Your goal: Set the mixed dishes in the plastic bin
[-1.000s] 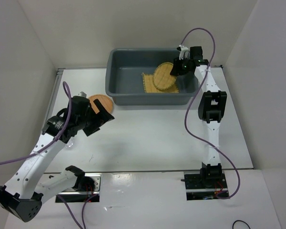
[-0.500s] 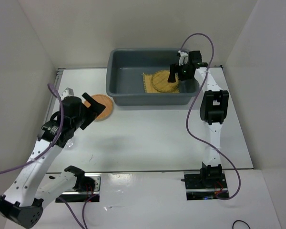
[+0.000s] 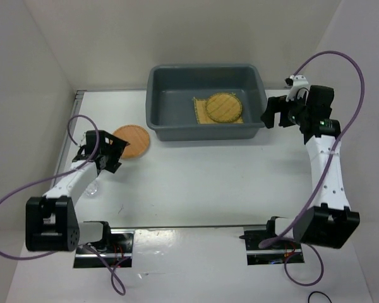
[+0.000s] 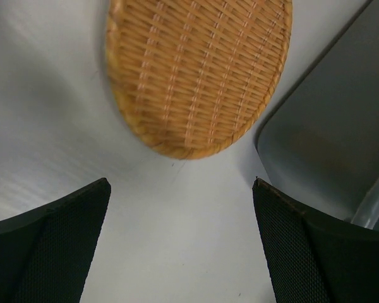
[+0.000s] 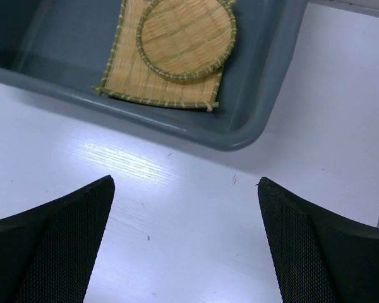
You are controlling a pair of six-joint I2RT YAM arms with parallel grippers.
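Note:
The dark grey plastic bin (image 3: 158,101) stands at the back middle of the table. In it the round yellow woven mat (image 3: 224,107) lies flat on the square yellow bamboo mat (image 3: 201,115); both show in the right wrist view, round (image 5: 186,38) on square (image 5: 123,82). The orange-brown disc (image 3: 132,140) lies on the table left of the bin. My left gripper (image 3: 114,150) is open and empty just short of the disc (image 4: 196,69). My right gripper (image 3: 273,115) is open and empty beside the bin's right front corner (image 5: 240,136). One clear glass cup (image 3: 92,187) stands by my left arm; the other is out of view.
White walls close in the table on the left, back and right. The bin's wall (image 4: 328,126) stands just right of the disc. Purple cables loop off both arms.
My right gripper let go of the round mat, which now lies flat in the bin, and drew back to the right of the bin. My left arm swung left and low, facing the disc.

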